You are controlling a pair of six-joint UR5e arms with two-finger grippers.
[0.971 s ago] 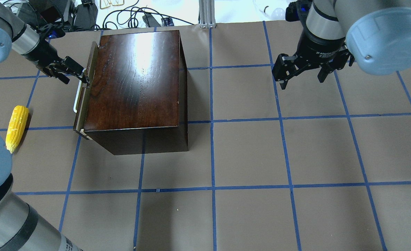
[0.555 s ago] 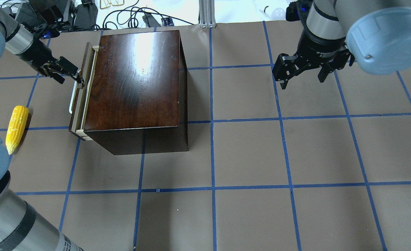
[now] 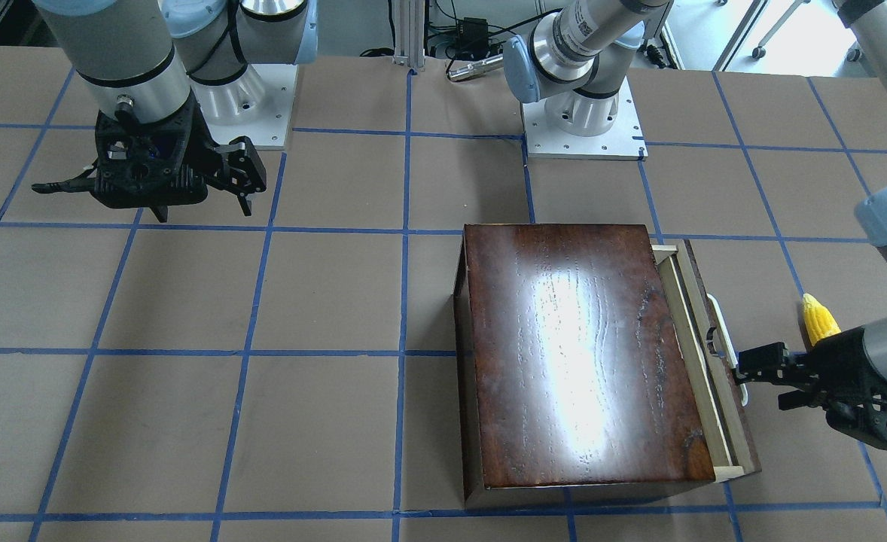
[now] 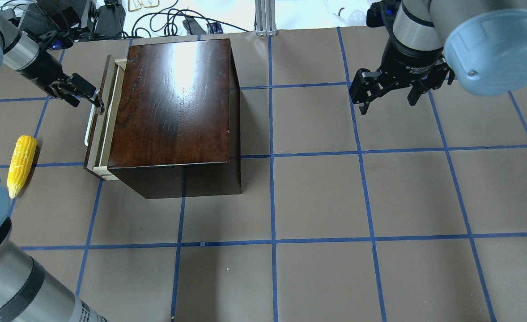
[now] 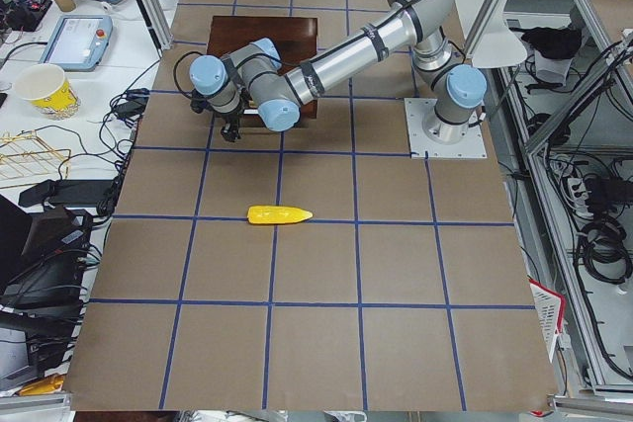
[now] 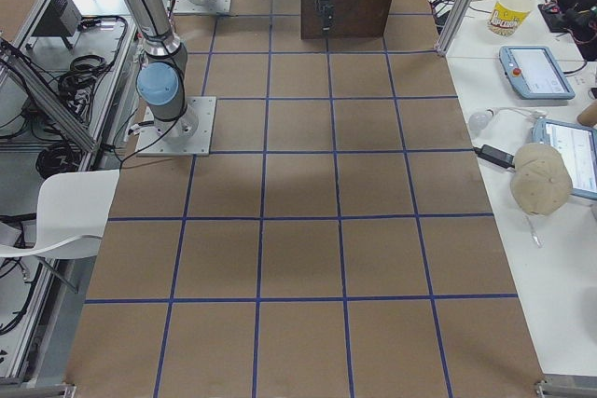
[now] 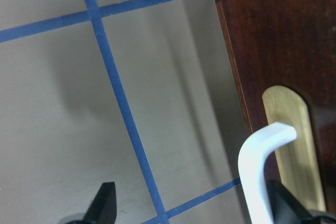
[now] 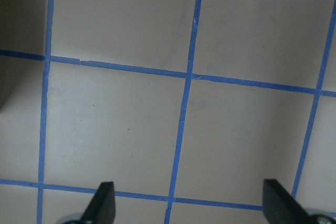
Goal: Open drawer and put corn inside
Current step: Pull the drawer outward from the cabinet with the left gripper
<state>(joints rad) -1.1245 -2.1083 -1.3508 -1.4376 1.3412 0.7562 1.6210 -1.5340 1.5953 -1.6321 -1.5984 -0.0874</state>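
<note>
The glossy dark-brown box (image 4: 174, 103) stands at the table's far left; it also shows in the front view (image 3: 579, 354). Its drawer (image 4: 98, 134) is pulled out a little, and a strip of pale tray (image 3: 703, 361) shows. My left gripper (image 4: 87, 99) is open, with one finger hooked behind the white handle (image 7: 257, 166) near its far end. The corn (image 4: 22, 164) lies on the table left of the drawer, apart from it, and shows in the front view (image 3: 818, 319). My right gripper (image 4: 388, 102) is open and empty, hovering over the far right of the table.
Brown paper with blue tape grid lines covers the table (image 4: 317, 197). Cables and devices lie beyond the far edge (image 4: 165, 20). The arm bases (image 3: 583, 113) stand at the robot's side of the table.
The drawer has slid out farther to the left as my left gripper moved left with a finger on the handle. The corn and the right arm have not moved.
</note>
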